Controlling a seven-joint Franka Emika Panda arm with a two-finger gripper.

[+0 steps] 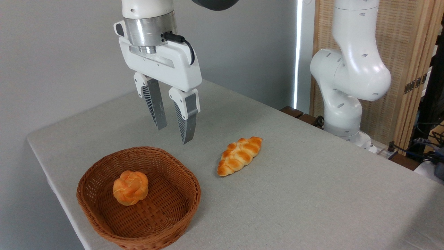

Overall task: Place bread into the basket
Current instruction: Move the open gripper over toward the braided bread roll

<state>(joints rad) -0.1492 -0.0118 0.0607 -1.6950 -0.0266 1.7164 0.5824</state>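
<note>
Golden loaf [239, 156] is lying on the table right of my basket [104, 205], long axis running near-left to far-right. My claw [173, 133] is hanging empty, fingers parted, up-left of it.

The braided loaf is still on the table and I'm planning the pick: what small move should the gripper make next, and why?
Probably shift the gripper rightward in the picture until it is over the braided loaf. It hangs open and empty above the far rim of the basket, which holds only the round bun. The loaf lies on the table, outside the basket.
</note>
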